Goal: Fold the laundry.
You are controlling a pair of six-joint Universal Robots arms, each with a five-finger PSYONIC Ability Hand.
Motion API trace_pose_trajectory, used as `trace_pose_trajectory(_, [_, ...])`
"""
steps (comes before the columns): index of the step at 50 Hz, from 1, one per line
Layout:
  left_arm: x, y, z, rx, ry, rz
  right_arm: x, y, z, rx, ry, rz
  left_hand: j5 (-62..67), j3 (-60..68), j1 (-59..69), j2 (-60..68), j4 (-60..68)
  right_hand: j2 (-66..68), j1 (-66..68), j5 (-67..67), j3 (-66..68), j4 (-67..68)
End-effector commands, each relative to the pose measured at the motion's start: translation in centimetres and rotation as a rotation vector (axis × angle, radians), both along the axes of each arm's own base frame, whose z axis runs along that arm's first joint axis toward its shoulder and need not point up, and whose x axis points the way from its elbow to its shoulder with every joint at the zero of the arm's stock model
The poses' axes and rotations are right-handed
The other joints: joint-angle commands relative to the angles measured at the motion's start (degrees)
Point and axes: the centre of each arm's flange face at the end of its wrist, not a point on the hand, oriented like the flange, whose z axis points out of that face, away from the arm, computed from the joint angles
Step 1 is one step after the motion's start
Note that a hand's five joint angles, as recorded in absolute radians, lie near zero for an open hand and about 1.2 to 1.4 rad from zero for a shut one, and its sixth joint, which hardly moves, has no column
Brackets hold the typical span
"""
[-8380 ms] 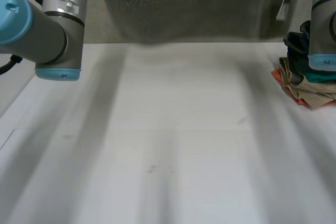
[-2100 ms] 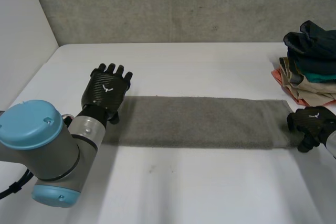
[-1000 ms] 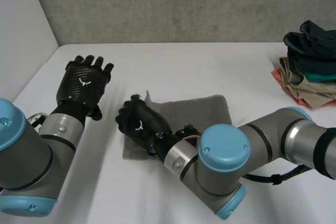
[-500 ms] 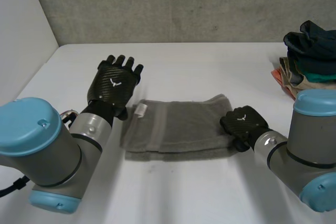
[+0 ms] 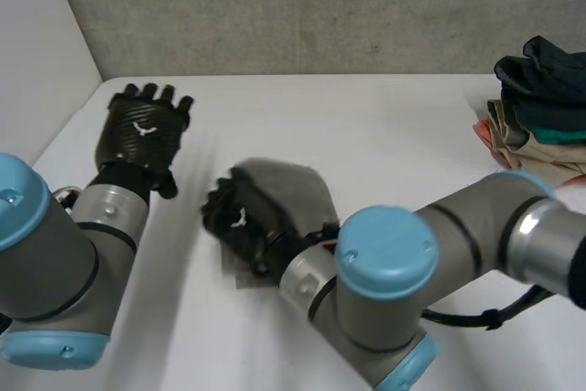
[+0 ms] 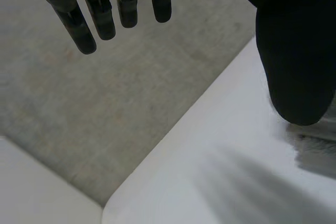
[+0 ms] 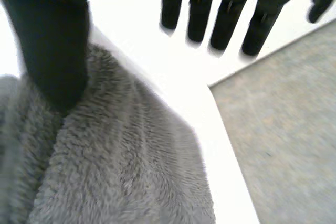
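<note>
Towel (image 5: 293,191): grey, folded small, lying left of the table's (image 5: 385,125) middle.
Right hand (image 5: 236,219): fingers straight, thumb resting on the towel.
Left hand (image 5: 142,130): fingers spread, clear of the cloth.
Risk: a dragging thumb could pull the fold open (fleece clings).

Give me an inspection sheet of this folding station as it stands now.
surface: white table, no marks seen.
job's things: grey towel, bunched in a fold left of the table's middle; pile of clothes at the table's right edge.
clutter: nothing seen.
robot hands: left robot hand open, fingers straight, holding nothing, apart from the towel; right robot hand open at the towel's left end, fingers straight, thumb against the pile of the cloth.
cables: a black cable along the right arm.
surroundings: grey wall behind the table, white wall to the left.
</note>
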Motion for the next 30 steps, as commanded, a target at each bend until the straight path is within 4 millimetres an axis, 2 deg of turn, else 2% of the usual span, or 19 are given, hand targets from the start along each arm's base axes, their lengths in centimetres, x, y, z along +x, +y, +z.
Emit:
trace_pose_trajectory(1, [0.0, -0.5, 0.8, 0.001, 0.095, 0.021, -1.8, -3.1, 1.7, 0.192, -0.142, -0.133, -2.54, -1.8, -0.68, -1.47, -1.43, -22.53, -20.51, -22.4, -23.81, -23.94])
trace_pose_trajectory(2, [-0.2, -0.5, 1.0, 0.0, 0.105, 0.014, -2.4, -4.1, 2.7, 0.22, -0.191, -0.174, -2.54, -1.8, -0.68, -1.47, -1.43, -22.53, -20.51, -22.4, -23.81, -23.94])
trace_pose_trajectory(3, [-0.4, -0.6, 1.0, 0.0, 0.114, 0.006, -3.7, -5.7, 4.5, 0.289, -0.289, -0.236, -2.54, -1.8, -0.68, -1.47, -1.43, -22.53, -20.51, -22.4, -23.81, -23.94])
trace_pose_trajectory(4, [-1.0, -0.6, 1.4, -0.005, 0.138, -0.021, -4.3, -6.3, 5.4, 0.327, -0.338, -0.259, -2.54, -1.8, -0.68, -1.47, -1.43, -22.53, -20.51, -22.4, -23.81, -23.94])
trace_pose_trajectory(6, [-1.9, -0.5, 1.4, 0.001, 0.16, -0.062, -5.4, -7.1, 6.7, 0.398, -0.408, -0.292, -1.71, -0.97, 0.16, -0.64, -0.6, -22.53, -20.51, -22.4, -23.81, -23.94])
trace_pose_trajectory(8, [-3.8, -0.2, 0.8, 0.035, 0.193, -0.155, -6.6, -8.0, 7.3, 0.52, -0.455, -0.341, -0.86, -0.12, 1.0, 0.21, 0.25, -22.53, -20.51, -22.4, -23.81, -23.94])
trace_pose_trajectory(10, [-4.9, 0.1, 0.5, 0.056, 0.212, -0.208, -7.5, -9.1, 6.4, 0.62, -0.428, -0.388, -0.69, 0.05, 1.17, 0.38, 0.42, -22.53, -20.51, -22.4, -23.81, -23.94])
trace_pose_trajectory(11, [-6.1, 0.6, 0.2, 0.082, 0.233, -0.263, -7.6, -9.3, 6.0, 0.641, -0.411, -0.398, -0.69, 0.05, 1.17, 0.38, 0.42, -22.53, -20.51, -22.4, -23.81, -23.94])
trace_pose_trajectory(13, [-7.0, 0.8, -0.1, 0.111, 0.245, -0.301, -7.7, -9.8, 5.2, 0.68, -0.376, -0.422, -0.36, 0.38, 1.5, 0.71, 0.75, -22.53, -20.51, -22.4, -23.81, -23.94])
trace_pose_trajectory(14, [-7.8, 0.6, -0.8, 0.15, 0.25, -0.318, -7.7, -10.3, 4.2, 0.717, -0.341, -0.452, -0.02, 0.72, 1.84, 1.05, 1.09, -22.53, -20.51, -22.4, -23.81, -23.94])
trace_pose_trajectory(17, [-8.4, 0.0, -2.6, 0.244, 0.215, -0.303, -7.3, -10.9, 2.6, 0.776, -0.284, -0.47, 0.48, 1.22, 2.35, 1.55, 1.59, -22.53, -20.51, -22.4, -23.81, -23.94])
trace_pose_trajectory(20, [-8.1, -0.4, -4.2, 0.336, 0.17, -0.257, -6.8, -11.1, 1.5, 0.828, -0.243, -0.453, 0.49, 1.23, 2.35, 1.56, 1.6, -22.53, -20.51, -22.4, -23.81, -23.94])
trace_pose_trajectory(24, [-6.7, -0.2, -6.7, 0.465, 0.064, -0.121, -5.7, -11.0, 0.0, 0.881, -0.205, -0.399, 0.82, 1.56, 2.68, 1.89, 1.93, -22.53, -20.51, -22.4, -23.81, -23.94])
trace_pose_trajectory(30, [-5.4, -0.1, -8.8, 0.502, -0.032, -0.012, -5.3, -11.1, -1.9, 0.896, -0.147, -0.408, 0.82, 1.56, 2.68, 1.89, 1.93, -22.53, -20.51, -22.4, -23.81, -23.94])
